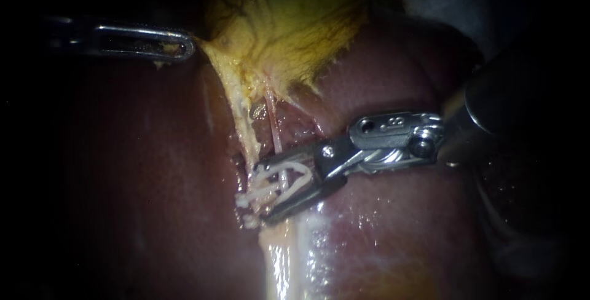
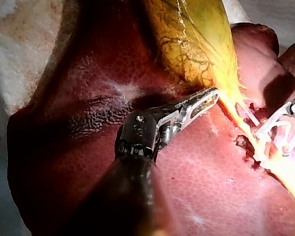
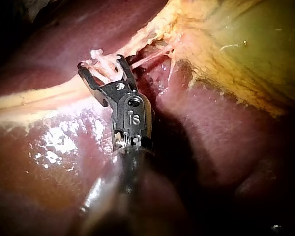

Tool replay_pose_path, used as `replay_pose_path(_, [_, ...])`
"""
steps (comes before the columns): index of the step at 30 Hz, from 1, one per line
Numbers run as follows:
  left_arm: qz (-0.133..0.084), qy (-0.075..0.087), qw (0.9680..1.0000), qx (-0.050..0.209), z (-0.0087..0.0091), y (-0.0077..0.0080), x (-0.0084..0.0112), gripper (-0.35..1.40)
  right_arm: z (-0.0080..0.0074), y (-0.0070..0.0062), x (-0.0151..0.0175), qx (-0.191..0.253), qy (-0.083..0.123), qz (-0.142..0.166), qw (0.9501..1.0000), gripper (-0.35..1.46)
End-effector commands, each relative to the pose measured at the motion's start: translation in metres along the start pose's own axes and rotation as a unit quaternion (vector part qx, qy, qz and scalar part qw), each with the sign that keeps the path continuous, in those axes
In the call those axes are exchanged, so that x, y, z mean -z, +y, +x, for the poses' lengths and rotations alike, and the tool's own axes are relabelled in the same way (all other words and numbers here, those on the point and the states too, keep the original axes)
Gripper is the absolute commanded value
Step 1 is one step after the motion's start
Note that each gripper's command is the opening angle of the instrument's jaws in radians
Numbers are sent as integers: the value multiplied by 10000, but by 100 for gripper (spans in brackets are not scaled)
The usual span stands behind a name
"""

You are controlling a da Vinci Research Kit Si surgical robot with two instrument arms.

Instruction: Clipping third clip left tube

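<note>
Working mid-step, with no clip closure showing yet. Gripping the lower edge of the gallbladder (image 1: 289, 23) with the left instrument (image 1: 186, 47), jaws lying closed together on a pinch of yellow tissue and tenting it to a point toward the liver's left side. Stretching the left tube (image 1: 241, 122), a pale yellowish strand, from the gallbladder's neck down across the middle of the liver (image 1: 141, 171). Noting a thinner pink tube (image 1: 273, 131) just beside it, apart from the pale one higher up and nearer lower down.

Straddling the lower end of the left tube with the right instrument (image 1: 261, 194), jaws gaping wide, one on each side of the strand, not squeezing together in any view. Noting a bunch of white clips (image 1: 273, 180) between those jaws, crossing the tube. Overlapping too much for a sure count, so not telling whether the third is already among them or sitting loaded in the jaws. Seeing the same in the right wrist view: forked jaws spread, white clip pieces between the tips, tube passing through the gap.

Judging progress: exposure and traction looking done, jaws looking placed over the target. Remaining, by that judgement: squeezing the jaws down to lock the clip, releasing, then backing off the tube without dragging the neighbouring clips or the pink tube.
</note>
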Motion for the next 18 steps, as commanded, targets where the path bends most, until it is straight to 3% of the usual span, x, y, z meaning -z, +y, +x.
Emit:
replay_pose_path(1, [-2,0,10000,1,0,0,0,-35,-2,3,1,-26,1,-13,10000,51])
replay_pose_path(14, [-7,-2,10000,4,0,0,0,-35,-47,47,-15,-319,-10,-107,9994,51])
replay_pose_path(18, [-8,-2,10000,4,0,0,0,-35,-50,57,-20,-528,354,156,9979,51])
